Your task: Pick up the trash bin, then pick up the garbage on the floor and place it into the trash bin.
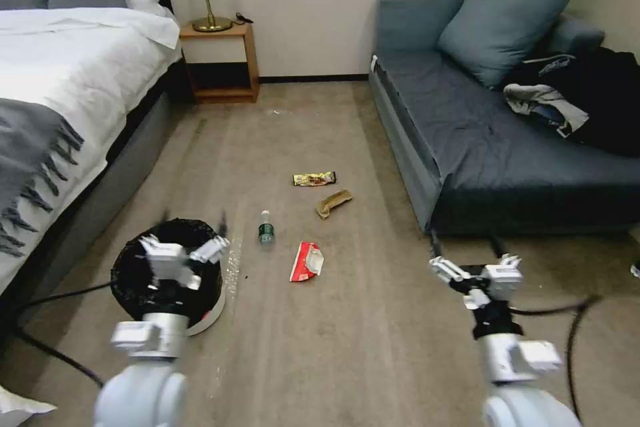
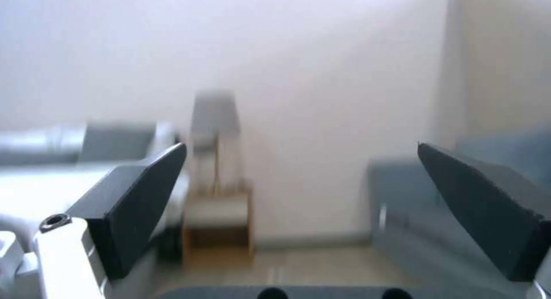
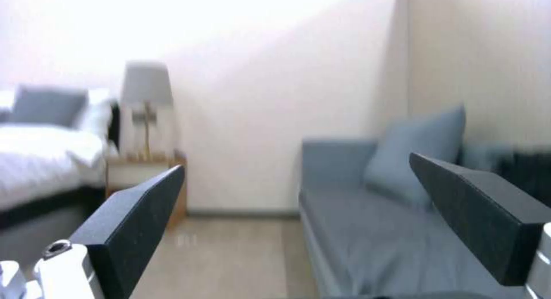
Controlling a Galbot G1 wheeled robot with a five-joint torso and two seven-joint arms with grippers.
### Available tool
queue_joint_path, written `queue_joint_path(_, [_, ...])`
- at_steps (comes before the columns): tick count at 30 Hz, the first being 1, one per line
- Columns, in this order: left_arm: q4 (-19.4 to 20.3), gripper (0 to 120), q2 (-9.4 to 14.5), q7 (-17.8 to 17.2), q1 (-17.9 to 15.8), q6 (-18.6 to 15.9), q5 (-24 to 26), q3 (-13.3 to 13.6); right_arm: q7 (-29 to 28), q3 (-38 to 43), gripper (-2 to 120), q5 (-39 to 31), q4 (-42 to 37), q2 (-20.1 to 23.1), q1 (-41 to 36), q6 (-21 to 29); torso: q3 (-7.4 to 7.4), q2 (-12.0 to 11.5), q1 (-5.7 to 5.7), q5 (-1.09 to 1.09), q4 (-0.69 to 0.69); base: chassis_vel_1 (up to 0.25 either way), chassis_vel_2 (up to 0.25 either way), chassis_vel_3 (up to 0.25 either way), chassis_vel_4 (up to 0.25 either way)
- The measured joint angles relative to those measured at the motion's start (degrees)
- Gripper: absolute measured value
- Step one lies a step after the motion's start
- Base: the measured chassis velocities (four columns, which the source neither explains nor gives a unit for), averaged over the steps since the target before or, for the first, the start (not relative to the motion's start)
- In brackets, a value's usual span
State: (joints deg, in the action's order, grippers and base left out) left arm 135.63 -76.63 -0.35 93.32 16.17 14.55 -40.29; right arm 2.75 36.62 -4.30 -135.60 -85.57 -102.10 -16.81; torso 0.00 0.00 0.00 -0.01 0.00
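Still standing on the carpet by the bed's foot, the trash bin point(image 1: 137, 280), black liner crinkled over the rim and whitish base showing at the lower right. Above its mouth in the head view, the left gripper point(image 1: 181, 248), fingers spread wide and pinching nothing; level with the room in its wrist view point(image 2: 301, 178), so probably well above the rim rather than at it. Best to come down over the near wall of the bin and catch rim and liner together, one finger inside and one outside, not the loose plastic alone, which would likely slip or tear. Worth lifting straight up, keeping the bin upright. Just right of the bin, the small clear bottle point(image 1: 266, 229) with a green label; next the red-and-white wrapper point(image 1: 307, 261), then the crumpled brown paper point(image 1: 333, 203) and the gold-brown snack wrapper point(image 1: 314, 179), all flat on the floor and apart from each other. Farther right, near the blue sofa point(image 1: 493, 147), the right gripper point(image 1: 477, 273), fingers likewise spread and empty.
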Motion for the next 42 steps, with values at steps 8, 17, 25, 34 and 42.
queue_joint_path(8, [5.49, 100, 3.48, 2.51, 2.83, 5.85, 6.89, -3.42, 6.52, 2.02, 100, -3.58, -4.95, 1.79, -4.53, -7.36, -0.01, 0.0, 0.0, 0.01, -0.01, 0.0, 0.0, 0.0, 0.0])
queue_joint_path(17, [4.24, 100, 3.93, 3.41, 3.98, 5.31, 6.95, -3.98, 6.72, 2.98, 100, -4.4, -3.69, 3.93, -4.36, -7.4, 0.0, 0.0, 0.0, 0.0, 0.0, 0.0, 0.0, 0.0, 0.0])
queue_joint_path(25, [4.09, 100, 5.93, 1.38, 4.53, 3.43, 8.78, -5.34, 6.96, 3.98, 100, -4.73, -1.66, 6.56, -3.26, -6.37, 0.0, -0.01, 0.0, 0.01, 0.0, 0.0, 0.0, 0.0, 0.0])
queue_joint_path(34, [2.97, 100, 10.8, -6.61, 3.65, -6.42, 16.7, -8.06, 7.01, 1.7, 100, -5.57, 1.75, 8.82, -1.01, -3.66, 0.0, -0.01, 0.0, 0.01, 0.0, 0.0, 0.0, 0.0, 0.0])
queue_joint_path(42, [-1.97, 100, 15.32, -14.33, 2.0, -13.22, 23.87, -9.14, 7.32, 0.02, 100, -5.73, 4.21, 10.62, 0.31, -2.3, 0.01, -0.01, 0.0, 0.0, 0.01, 0.0, 0.0, 0.0, 0.0])
